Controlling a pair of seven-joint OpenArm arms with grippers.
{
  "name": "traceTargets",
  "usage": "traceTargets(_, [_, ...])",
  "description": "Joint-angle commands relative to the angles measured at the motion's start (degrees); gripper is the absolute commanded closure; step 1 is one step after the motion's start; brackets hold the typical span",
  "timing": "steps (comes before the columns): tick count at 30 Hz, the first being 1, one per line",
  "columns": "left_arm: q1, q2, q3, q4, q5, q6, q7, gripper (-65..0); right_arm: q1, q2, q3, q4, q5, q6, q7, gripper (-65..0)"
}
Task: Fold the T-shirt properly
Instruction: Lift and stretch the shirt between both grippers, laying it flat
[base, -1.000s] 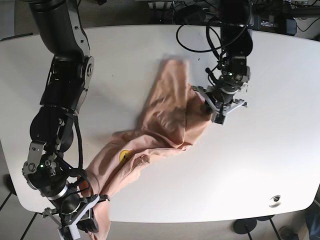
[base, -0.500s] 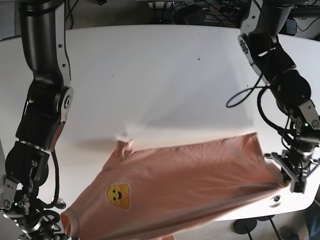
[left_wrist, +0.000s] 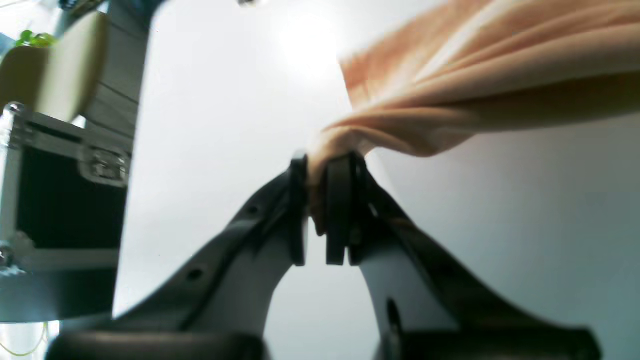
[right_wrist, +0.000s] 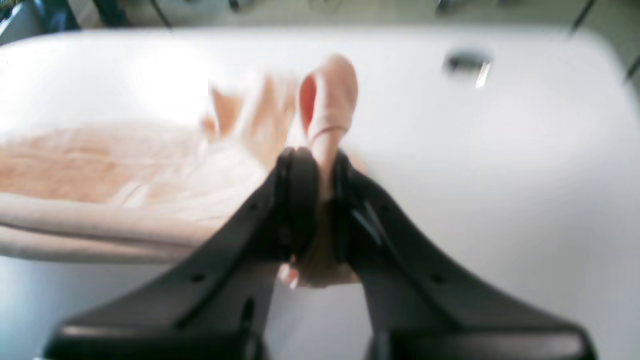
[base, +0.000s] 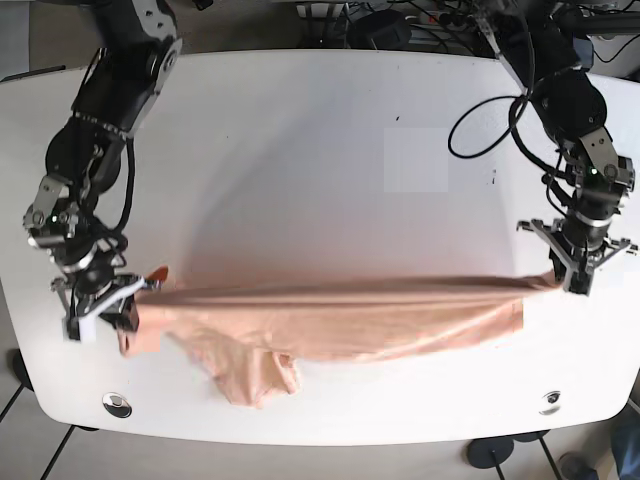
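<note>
The broad white tabletop (base: 300, 150) carries the work, and across its near half the peach-orange cotton T-shirt (base: 340, 320) is drawn out in a long band from one side to the other. It appears to be held this way to take the slack out: with opposite ends gripped and pulled apart, the upper edge runs nearly straight, which would let the cloth be laid down flat before any fold is made. The middle and lower part of the shirt sags onto the tabletop in loose folds (a bunched lobe hangs toward the near edge), so it is stretched but not yet flat.

The two black arms reach in from the far corners and bend down toward the near half of the tabletop, well apart, one at each end of the shirt. The left hand (base: 578, 268), at the right of the base view, points down and inward, clamped on a gathered wad of the shirt's end; in its wrist view the left hand (left_wrist: 322, 210) has its pads pressed close with cloth squeezed between them. The right hand (base: 100, 305), at the left of the base view, is well above the tabletop near its side edge, also closed on fabric; its wrist view shows the right hand (right_wrist: 315, 210) with a fold of cloth poking up between the narrow pads.

Two small round metal fittings (base: 117, 404) sit in the tabletop near its front corners.
</note>
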Motion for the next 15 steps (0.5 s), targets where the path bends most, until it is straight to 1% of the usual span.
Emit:
traceTargets(1, [2.91,0.27,-1.99,0.75,0.2,-0.99,-2.7,-1.0,-4.29,1.01,2.02,1.5,2.7,-0.32,1.86,-1.9])
traceTargets(2, [5.9,1.15,-3.93,0.05,0.11,-2.4,-3.66,-1.0,-8.51,1.01,2.99,1.5,4.11,-0.32,2.13,-1.9])
traceTargets(5, [9.33,1.77,-7.44,-2.32,0.11,-5.74,-3.93,-1.0,-16.51,1.01,4.13,1.5,8.51,-0.32,3.09,-1.9])
traceTargets(6, [10.21,1.77,-8.76,-2.94,0.11,-6.22,-3.93,-1.0,-18.88,1.01,4.66,1.5,9.91,-0.32,3.18,-1.9])
traceTargets(9, [13.02,1.77,-12.1,-3.47,0.11,-6.22,-3.93,-1.0,-25.3,1.01,5.54,1.68,13.96,-0.32,3.18,-1.9])
traceTargets(12, [15.48,1.77,-12.8,-3.29,0.11,-6.22,-3.93,-1.0,-29.87,1.01,5.45,1.77,17.74,-0.32,3.27,-1.9])
traceTargets(15, [17.07,1.94,-12.8,-3.12,0.11,-6.22,-3.93,-1.0,-31.9,1.01,5.45,1.77,19.32,-0.32,3.27,-1.9])
